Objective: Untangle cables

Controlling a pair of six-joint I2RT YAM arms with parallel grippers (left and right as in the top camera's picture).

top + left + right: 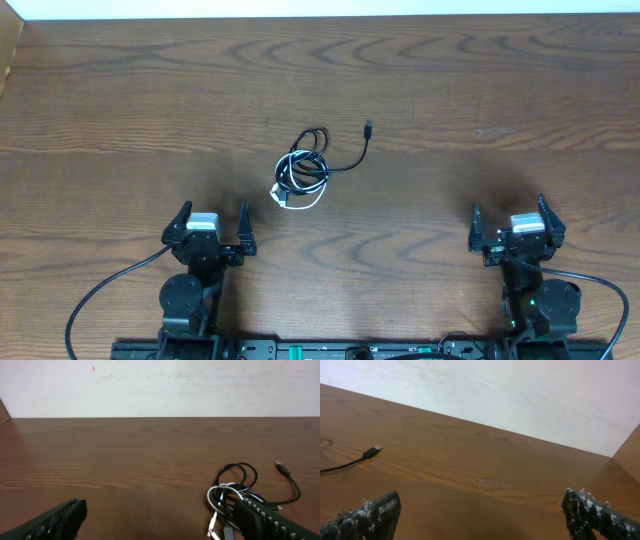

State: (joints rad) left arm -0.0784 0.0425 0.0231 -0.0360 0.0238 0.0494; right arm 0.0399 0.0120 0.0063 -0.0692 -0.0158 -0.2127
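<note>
Left gripper (213,212) and right gripper (508,210) both gape empty, the tangled cables (303,172) lying ahead between them, nearer the left.

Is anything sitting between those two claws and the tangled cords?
Nothing visible does. Only table wood lies between the left gripper, the right gripper and the cables. Both grippers are open and empty.

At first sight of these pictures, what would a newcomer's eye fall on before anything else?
The small tangle near the middle of the brown wooden table: a black cable looped together with a white cable, the black one's plug end trailing off to the right. Next, the left gripper and right gripper, both open and empty, at the near edge, apart from the cables.
</note>
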